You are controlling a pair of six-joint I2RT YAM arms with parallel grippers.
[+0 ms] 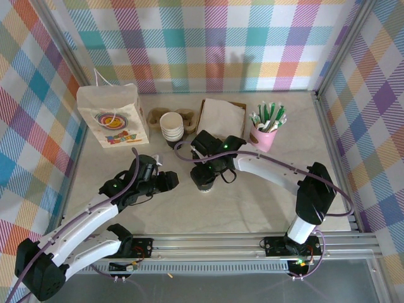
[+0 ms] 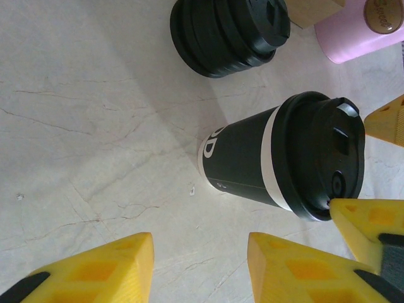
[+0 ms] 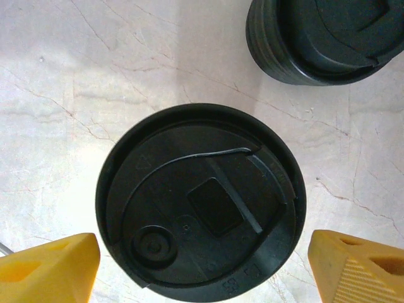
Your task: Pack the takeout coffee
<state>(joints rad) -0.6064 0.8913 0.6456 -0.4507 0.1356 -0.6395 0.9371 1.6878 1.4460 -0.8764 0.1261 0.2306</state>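
Marble table point(image 1: 252, 202), plaid walls. Coffee point(image 3: 201, 202) stands upright mid-table; right gripper point(image 3: 202, 268) hangs over it, released, fingers either side of the lid. Left gripper point(image 2: 199, 271) near, spread, holding nothing

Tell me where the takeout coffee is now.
In the top view the takeout coffee stands mid-table, under the right gripper, beside a stack of black lids.
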